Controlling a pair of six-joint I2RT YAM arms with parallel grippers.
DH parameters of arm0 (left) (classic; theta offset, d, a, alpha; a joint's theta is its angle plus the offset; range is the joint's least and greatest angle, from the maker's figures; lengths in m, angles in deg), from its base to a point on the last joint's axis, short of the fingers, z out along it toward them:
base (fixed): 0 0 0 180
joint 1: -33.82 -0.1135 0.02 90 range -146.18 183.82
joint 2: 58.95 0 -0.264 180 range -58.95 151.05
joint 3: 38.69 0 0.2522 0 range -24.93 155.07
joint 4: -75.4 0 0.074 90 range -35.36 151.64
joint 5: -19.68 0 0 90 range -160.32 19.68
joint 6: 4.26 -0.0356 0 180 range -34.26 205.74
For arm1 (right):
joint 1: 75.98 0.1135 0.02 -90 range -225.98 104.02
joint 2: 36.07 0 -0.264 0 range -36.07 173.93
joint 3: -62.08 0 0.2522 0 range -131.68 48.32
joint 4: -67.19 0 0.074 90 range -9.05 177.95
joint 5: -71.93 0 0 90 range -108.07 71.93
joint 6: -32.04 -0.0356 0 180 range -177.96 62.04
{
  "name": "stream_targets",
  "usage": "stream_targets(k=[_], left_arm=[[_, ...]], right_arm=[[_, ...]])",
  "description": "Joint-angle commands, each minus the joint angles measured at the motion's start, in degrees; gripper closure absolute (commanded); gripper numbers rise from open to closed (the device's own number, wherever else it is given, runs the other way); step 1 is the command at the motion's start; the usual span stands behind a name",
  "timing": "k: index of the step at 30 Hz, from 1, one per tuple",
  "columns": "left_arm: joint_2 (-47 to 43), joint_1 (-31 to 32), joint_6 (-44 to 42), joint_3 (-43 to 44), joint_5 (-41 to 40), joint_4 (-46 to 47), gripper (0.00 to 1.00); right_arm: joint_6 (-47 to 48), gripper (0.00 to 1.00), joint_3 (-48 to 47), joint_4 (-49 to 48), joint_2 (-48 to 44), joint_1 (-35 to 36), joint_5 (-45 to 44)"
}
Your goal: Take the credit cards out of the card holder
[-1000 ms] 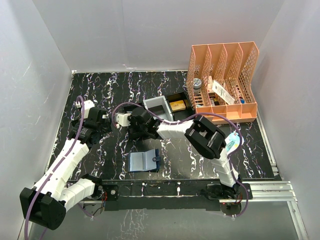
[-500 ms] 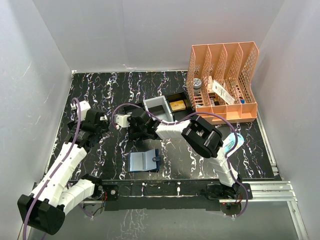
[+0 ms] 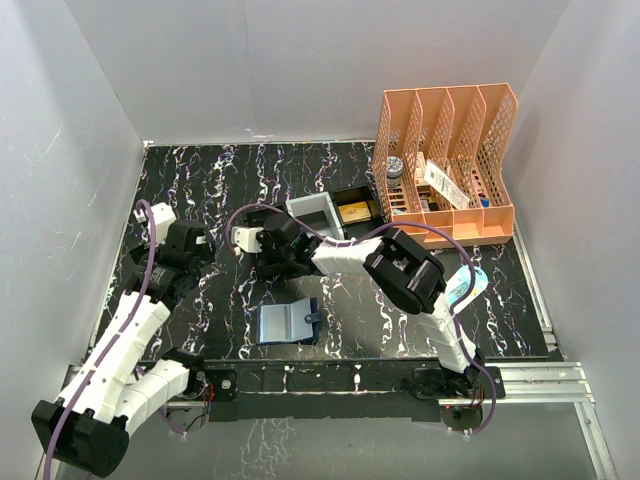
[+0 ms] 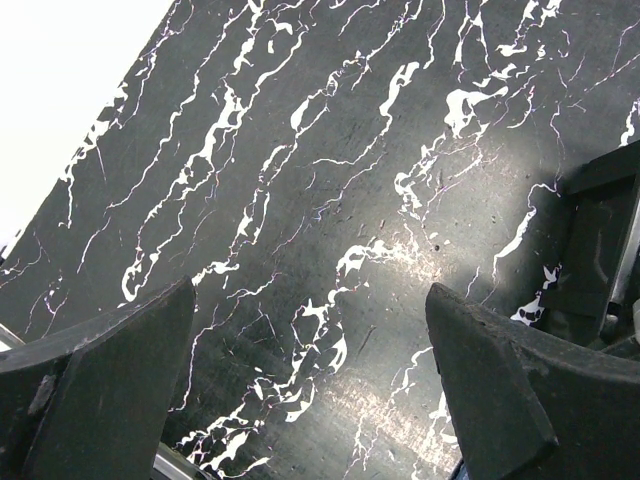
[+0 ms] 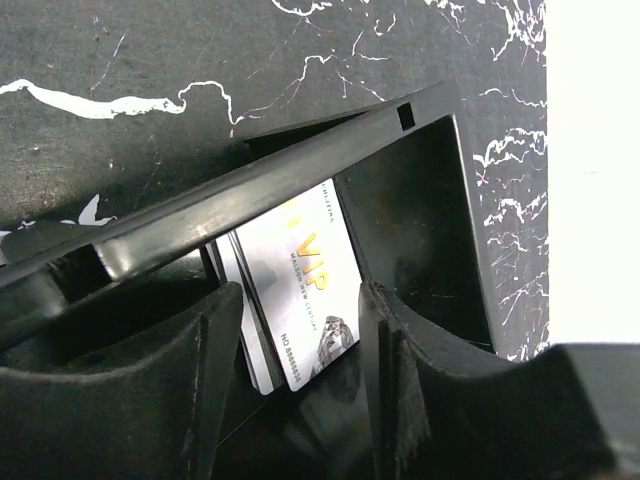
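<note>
The credit cards [image 5: 305, 265], silver-grey with gold "VIP" lettering, lie stacked inside a black tray compartment [image 5: 420, 200] in the right wrist view. My right gripper [image 5: 300, 298] is open, one finger on either side of the cards' near end, not pinching them. From above, the right gripper [image 3: 272, 260] is left of centre and hides the cards. The card holder [image 3: 288, 322], dark navy with a paler blue-grey inside, lies unfolded near the front edge. My left gripper [image 3: 190, 255] hangs open over bare marble tabletop [image 4: 330, 200], fingers wide apart with nothing between them.
A grey bin [image 3: 318, 215] and a black compartment with a tan-gold block [image 3: 354, 210] sit behind the right gripper. An orange file rack [image 3: 445, 165] holding small items stands at the back right. White walls enclose the table on three sides.
My right gripper's jaws have gone from shut to open. The left arm has drawn back a little toward the left wall.
</note>
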Motion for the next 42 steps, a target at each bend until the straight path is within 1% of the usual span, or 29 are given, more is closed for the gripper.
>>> stream_targets(k=[1, 4, 7, 10, 13, 14, 16, 18, 21, 22, 25, 26, 28, 29, 32, 34, 35, 37, 39, 40, 42], left_arm=[[0.3, -0.2, 0.2, 0.6, -1.4, -0.3, 0.01], [0.6, -0.2, -0.1, 0.7, -1.0, -0.2, 0.01], [0.6, -0.2, -0.1, 0.6, -0.7, -0.1, 0.01], [0.6, -0.2, -0.3, 0.5, -0.1, 0.1, 0.01], [0.4, -0.2, -0.5, 0.5, 0.2, 0.4, 0.01], [0.3, -0.2, -0.5, 0.5, 0.2, 0.4, 0.01], [0.2, -0.2, -0.6, 0.5, 0.4, 0.6, 0.01], [0.1, -0.2, -0.7, 0.4, 0.3, 0.6, 0.01], [-0.1, -0.2, -0.8, 0.4, 0.6, 0.7, 0.01], [-0.2, -0.2, -0.8, 0.3, 0.7, 0.9, 0.01], [-0.1, -0.2, -1.0, 0.3, 1.1, 1.1, 0.01], [0.0, -0.2, -1.0, 0.4, 1.2, 1.2, 0.01], [0.1, -0.2, -1.1, 0.4, 1.2, 1.2, 0.01], [0.0, -0.2, -1.2, 0.4, 1.1, 1.3, 0.01], [0.0, -0.2, -1.0, 0.7, 0.2, 1.1, 0.01], [-0.5, -0.2, 0.0, 1.3, -0.2, 0.1, 0.01], [-1.1, -0.2, 0.2, 1.2, 0.1, 0.2, 0.01], [-2.8, -0.2, -0.7, 0.8, 1.6, 1.6, 0.01], [-4.4, -0.2, -1.7, 0.1, 2.7, 2.8, 0.01], [-5.2, -0.2, -1.9, 0.1, 3.1, 3.0, 0.01], [-5.9, -0.2, -1.9, 0.0, 3.4, 3.1, 0.01]], right_arm=[[-5.4, 0.49, -3.0, -0.2, -2.8, -1.0, 2.6], [-10.4, 0.44, -3.3, 1.0, -4.6, -1.9, 6.6], [-14.6, 0.40, -2.9, 0.1, -6.8, -2.5, 8.3], [-19.2, 0.39, -1.7, -1.9, -9.7, -3.2, 9.3], [-24.1, 0.38, -0.6, -2.8, -13.0, -3.4, 7.8], [-27.2, 0.35, 0.3, -3.7, -14.3, -3.5, 5.3], [-37.0, 0.27, 1.9, -4.6, -17.3, -3.9, 0.6], [-46.6, 0.22, 3.8, -3.9, -21.0, -4.5, -2.9], [-58.2, 0.16, 6.3, 0.4, -27.0, -4.9, -2.6], [-61.7, 0.16, 6.8, 2.5, -29.1, -4.9, -2.4], [-71.5, 0.16, 9.3, 8.3, -33.6, -5.1, 0.9], [-75.1, 0.17, 11.0, 8.8, -34.7, -5.0, 2.3], [-82.1, 0.23, 13.4, 11.9, -36.5, -3.4, 0.9], [-83.4, 0.24, 13.8, 13.8, -37.1, -1.4, -2.1], [-86.4, 0.23, 12.3, 24.4, -37.0, 6.1, -15.7], [-92.6, 0.23, 12.7, 31.0, -37.5, 11.4, -24.8], [-95.3, 0.24, 14.2, 31.5, -38.2, 13.4, -27.6], [-99.5, 0.32, 17.7, 29.8, -39.2, 16.4, -29.4], [-101.5, 0.35, 19.9, 27.7, -39.0, 18.8, -29.7], [-101.8, 0.36, 19.7, 28.6, -37.6, 19.4, -29.4], [-103.4, 0.37, 16.7, 33.7, -34.6, 20.5, -29.3]])
